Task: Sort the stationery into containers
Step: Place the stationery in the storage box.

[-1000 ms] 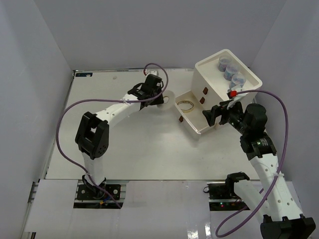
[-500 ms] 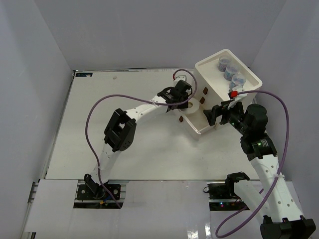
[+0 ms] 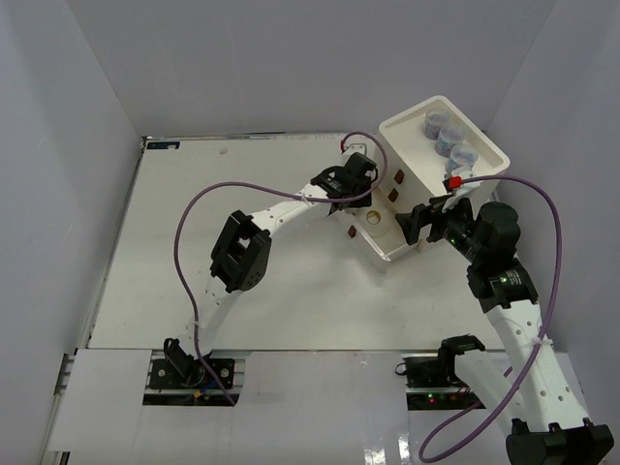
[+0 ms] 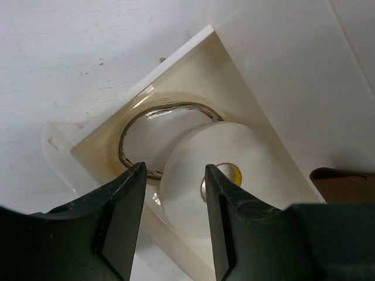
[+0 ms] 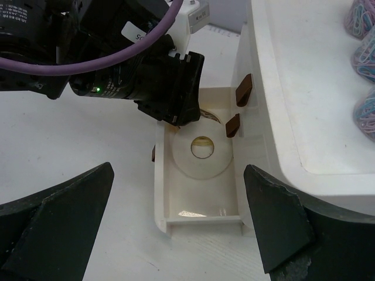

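The white tape ring (image 5: 187, 159) lies flat in the pulled-out drawer (image 5: 161, 193) of the white containers box (image 3: 417, 170), partly over a roll of clear tape. My left gripper (image 4: 174, 170) hovers just above the ring's far rim (image 4: 193, 170). Its jaws are apart and do not touch the ring, so it stands open. My right gripper (image 5: 179, 168) is wide open and empty, just in front of the drawer's near end. Grey-blue jars (image 3: 446, 136) sit in the recessed tray top.
Two shut drawers with dark red-brown handles (image 5: 243, 89) face the open one. The left arm's purple cable (image 3: 208, 199) loops over the table. The right arm's body (image 3: 489, 242) stands close beside the box. Grey walls enclose the table.
The left arm swung right from mid-table to over the open drawer, bringing the tape ring. The ring now lies in the drawer and the left jaws have widened. The right arm held still.
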`<state>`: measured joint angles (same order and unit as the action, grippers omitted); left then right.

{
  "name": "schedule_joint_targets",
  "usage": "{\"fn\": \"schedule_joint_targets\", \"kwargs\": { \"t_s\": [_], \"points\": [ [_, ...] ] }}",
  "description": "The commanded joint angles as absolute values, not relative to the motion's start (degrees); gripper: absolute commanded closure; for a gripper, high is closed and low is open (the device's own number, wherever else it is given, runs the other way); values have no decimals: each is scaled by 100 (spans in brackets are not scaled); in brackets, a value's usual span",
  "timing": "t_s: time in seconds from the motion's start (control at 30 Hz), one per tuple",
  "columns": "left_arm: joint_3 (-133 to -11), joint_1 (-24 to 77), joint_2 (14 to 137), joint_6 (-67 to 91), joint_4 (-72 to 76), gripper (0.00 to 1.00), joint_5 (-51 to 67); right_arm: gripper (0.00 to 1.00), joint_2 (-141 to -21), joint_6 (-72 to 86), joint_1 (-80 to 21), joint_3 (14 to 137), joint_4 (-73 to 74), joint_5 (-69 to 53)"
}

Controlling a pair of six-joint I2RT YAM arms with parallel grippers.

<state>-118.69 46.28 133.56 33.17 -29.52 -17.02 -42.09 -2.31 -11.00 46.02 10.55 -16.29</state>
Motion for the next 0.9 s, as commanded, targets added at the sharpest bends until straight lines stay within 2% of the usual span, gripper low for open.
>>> {"fn": "schedule_joint_targets", "kwargs": {
  "t_s": [0.0,0.17,0.23,0.37,0.57,0.7,0.87],
  "points": [
    [-12076,4684,13316,3208,-2901,44,-1749,2,-4184,-237,-1143,4649,1020,-1538],
    [-11463,4685,12728,3164,-2717,36,-1916,2,-4227,-220,-1143,4676,976,-1547],
    [-10963,4684,12028,2954,-2252,36,-1977,2,-4368,-202,-1143,4850,1028,-1625],
    [-9164,4676,10702,2322,-1189,33,-1864,2,-4807,-79,-1125,5395,1212,-1687],
    [-7350,4457,9266,1512,-53,29,-1399,3,-5712,176,-1134,6599,1424,-1626],
    [-6313,4272,9097,1196,710,29,-599,6,-6589,176,-1125,7329,1730,-1617],
    [-5977,4263,9491,818,1221,29,-10,7,-7293,62,-1108,7690,1819,-1688]
  ]
}}
